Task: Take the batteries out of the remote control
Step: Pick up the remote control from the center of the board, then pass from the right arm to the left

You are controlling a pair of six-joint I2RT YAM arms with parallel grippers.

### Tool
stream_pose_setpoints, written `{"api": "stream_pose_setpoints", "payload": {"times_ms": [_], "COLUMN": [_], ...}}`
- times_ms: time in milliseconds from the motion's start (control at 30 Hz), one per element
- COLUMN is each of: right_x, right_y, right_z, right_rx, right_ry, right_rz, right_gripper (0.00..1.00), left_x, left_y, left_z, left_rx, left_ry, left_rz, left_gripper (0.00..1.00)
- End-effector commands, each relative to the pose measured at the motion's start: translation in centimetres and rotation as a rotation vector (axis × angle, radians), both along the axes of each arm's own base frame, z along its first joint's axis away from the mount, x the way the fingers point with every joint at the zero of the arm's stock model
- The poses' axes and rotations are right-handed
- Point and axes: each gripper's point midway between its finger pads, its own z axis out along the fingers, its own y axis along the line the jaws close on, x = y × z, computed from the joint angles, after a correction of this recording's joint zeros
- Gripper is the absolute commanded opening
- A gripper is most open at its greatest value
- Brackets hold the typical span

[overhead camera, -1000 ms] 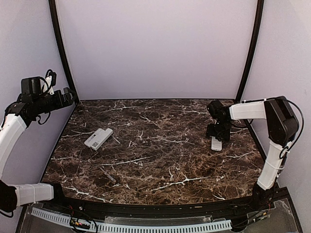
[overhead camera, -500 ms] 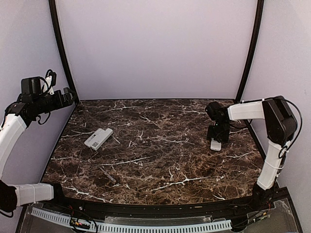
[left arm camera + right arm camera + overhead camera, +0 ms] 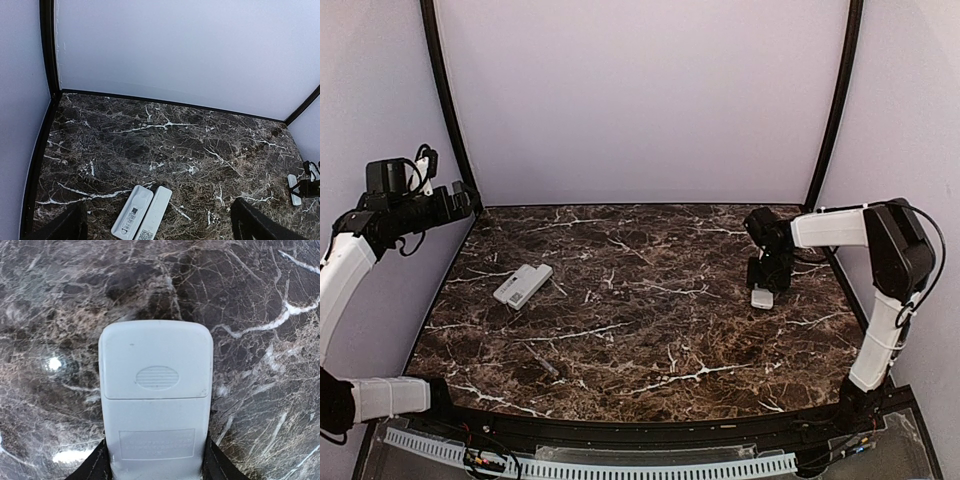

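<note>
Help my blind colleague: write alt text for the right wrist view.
A pale grey plastic remote control lies back-up on the dark brown marble table, its battery cover closed, black fingers of the right gripper flanking its lower sides.

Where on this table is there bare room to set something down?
Bare: the middle of the table, between the paired remotes at left and the lone remote at right, plus the near strip. Crowded at the pair and at the lone remote, with the right gripper over it.
</note>
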Motion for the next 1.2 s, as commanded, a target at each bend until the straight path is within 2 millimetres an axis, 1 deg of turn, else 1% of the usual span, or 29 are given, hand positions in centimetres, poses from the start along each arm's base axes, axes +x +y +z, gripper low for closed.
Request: {"api": "stream_pose_setpoints", "payload": {"times_ms": [0,67,100,133,167,200,233,267,300,333,367,400,433,467,500,533,567,600,633,667,700,733,767,800,833,900,967,1067,1167], "right_x": [1.0,0.9,0.7,0.6,0.4,0.1,-0.2,-0.6,-0.9,-1.4,-1.8,-2.3,-2.9,-3.5,-4.1,-4.7,-5.4,-5.9,-6.5,-7.3,-8.0,-8.6,-9.3,-9.8,-10.5,-11.6,-12.9,-14.3,-15.4], "right_y": [1.8,2.3,2.5,2.8,3.2,3.8,4.4,5.2,6.0,7.0,8.0,9.3,10.6,11.9,13.2,14.5,15.8,17.0,18.2,19.5,20.8,22.0,23.1,24.1,25.1,26.9,28.6,30.4,31.5], "right_z": [4.0,5.2,5.8,6.3,6.9,7.4,7.9,8.3,8.7,9.1,9.5,9.8,10.2,10.6,10.9,11.3,11.6,12.0,12.2,12.6,12.8,13.3,13.5,13.8,14.0,14.6,15.0,15.3,15.4], "right_rx": [0.075,0.086,0.09,0.095,0.099,0.103,0.105,0.107,0.112,0.122,0.134,0.146,0.158,0.166,0.175,0.183,0.186,0.191,0.195,0.211,0.224,0.23,0.234,0.242,0.252,0.269,0.279,0.284,0.284], "right_ry": [-0.114,-0.139,-0.148,-0.155,-0.161,-0.165,-0.172,-0.18,-0.185,-0.19,-0.198,-0.206,-0.212,-0.221,-0.229,-0.237,-0.245,-0.255,-0.262,-0.266,-0.269,-0.279,-0.284,-0.292,-0.295,-0.309,-0.316,-0.318,-0.32], "right_rz": [0.142,0.193,0.222,0.25,0.283,0.322,0.36,0.402,0.441,0.486,0.531,0.58,0.631,0.685,0.735,0.781,0.824,0.861,0.896,0.937,0.977,1.014,1.048,1.077,1.107,1.162,1.222,1.288,1.338], "right_gripper": [0.1,0.06,0.05,0.03,0.02,0.0,0.0,0.0,0.0,0.0,0.0,0.0,0.0,0.0,0.0,0.0,0.0,0.0,0.0,0.0,0.0,0.0,0.0,0.0,0.0,0.0,0.0,0.0,0.0], "left_x": [0.1,0.0,-0.1,-0.2,-0.3,-0.5,-0.9,-1.1,-1.6,-2.2,-2.7,-3.4,-3.8,-4.6,-5.0,-5.8,-6.0,-6.8,-6.9,-7.6,-7.6,-8.2,-8.1,-8.6,-8.4,-8.7,-8.8,-9.4,-9.3], "left_y": [-0.6,-1.2,-1.5,-2.2,-2.9,-3.6,-5.0,-5.7,-7.1,-8.5,-9.5,-10.8,-11.7,-13.0,-13.7,-14.8,-15.4,-16.5,-17.1,-18.0,-18.8,-19.6,-20.3,-21.1,-21.7,-23.1,-24.4,-26.0,-26.7], "left_z": [-0.6,-0.6,-1.0,-0.9,-1.7,-2.0,-2.9,-3.4,-4.4,-4.9,-5.7,-6.7,-7.0,-7.8,-8.0,-8.6,-8.7,-9.3,-9.1,-9.7,-9.4,-9.9,-9.6,-9.9,-10.0,-10.4,-10.6,-10.4,-10.2], "left_rx": [-0.013,-0.045,-0.076,-0.107,-0.146,-0.183,-0.198,-0.22,-0.231,-0.26,-0.282,-0.318,-0.339,-0.362,-0.373,-0.39,-0.4,-0.424,-0.444,-0.478,-0.502,-0.531,-0.548,-0.564,-0.572,-0.593,-0.609,-0.632,-0.643], "left_ry": [0.007,0.012,0.026,0.021,0.047,0.06,0.089,0.112,0.144,0.173,0.205,0.245,0.261,0.302,0.316,0.351,0.358,0.393,0.391,0.426,0.417,0.447,0.435,0.457,0.457,0.489,0.513,0.543,0.556], "left_rz": [-0.029,-0.051,-0.057,-0.089,-0.103,-0.123,-0.161,-0.171,-0.208,-0.237,-0.265,-0.291,-0.316,-0.343,-0.356,-0.379,-0.392,-0.408,-0.427,-0.439,-0.465,-0.474,-0.493,-0.507,-0.516,-0.542,-0.576,-0.634,-0.662], "left_gripper": [0.99,0.99,0.98,0.98,0.98,0.98,0.98,0.97,0.97,0.97,0.97,0.97,0.97,0.97,0.97,0.97,0.97,0.97,0.97,0.97,0.97,0.97,0.97,0.97,0.97,0.97,0.97,0.97,0.98]}}
